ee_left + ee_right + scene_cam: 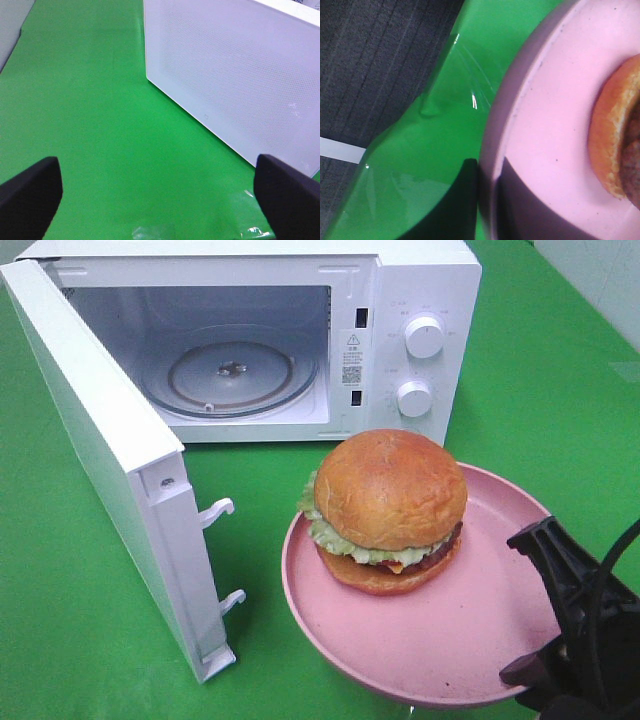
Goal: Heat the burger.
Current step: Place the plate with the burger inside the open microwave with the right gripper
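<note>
**Item:** burger, one, whole and assembled.
**Description:** glossy golden-brown domed top bun. A pale green lettuce frill spills out below it, fullest on the left of the exterior high view. Beneath lie a dark patty, a strip of red and yellow filling, and a flat orange-brown bottom bun.
**Pose:** upright, layers stacked, the dome uppermost.
**Location:** on the pink plate, toward its far left part and inside the rim, taking up less than half of it. It lies just in front of the white microwave, outside it.

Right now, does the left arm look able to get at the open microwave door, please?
Probably yes: the left arm's fingers stand open, the microwave door lies ahead of them, and only bare green cloth shows between.
</note>
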Robot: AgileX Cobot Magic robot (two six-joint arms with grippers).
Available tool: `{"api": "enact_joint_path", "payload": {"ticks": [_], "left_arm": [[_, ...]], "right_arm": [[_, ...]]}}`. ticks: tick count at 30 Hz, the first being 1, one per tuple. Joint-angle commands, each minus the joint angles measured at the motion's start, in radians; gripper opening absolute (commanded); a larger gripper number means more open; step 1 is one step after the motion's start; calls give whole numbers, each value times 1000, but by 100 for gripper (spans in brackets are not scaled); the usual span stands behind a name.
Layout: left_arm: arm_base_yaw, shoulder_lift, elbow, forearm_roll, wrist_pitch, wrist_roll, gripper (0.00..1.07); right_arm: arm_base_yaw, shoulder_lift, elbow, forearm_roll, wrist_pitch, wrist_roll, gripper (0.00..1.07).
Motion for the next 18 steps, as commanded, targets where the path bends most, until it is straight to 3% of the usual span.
{"api": "enact_joint_path", "payload": {"ticks": [1, 6, 18], "left_arm": [[-6, -16, -1, -1, 0, 0, 96], [-6, -16, -1, -1, 0, 0, 96], [-6, -16, -1, -1, 0, 0, 96]], "right_arm": [[-5, -11, -8, 6, -59, -36, 0], [-17, -11, -8, 29, -69, -54, 0], [-301, -11, -8, 178, -176, -282, 0]]}}
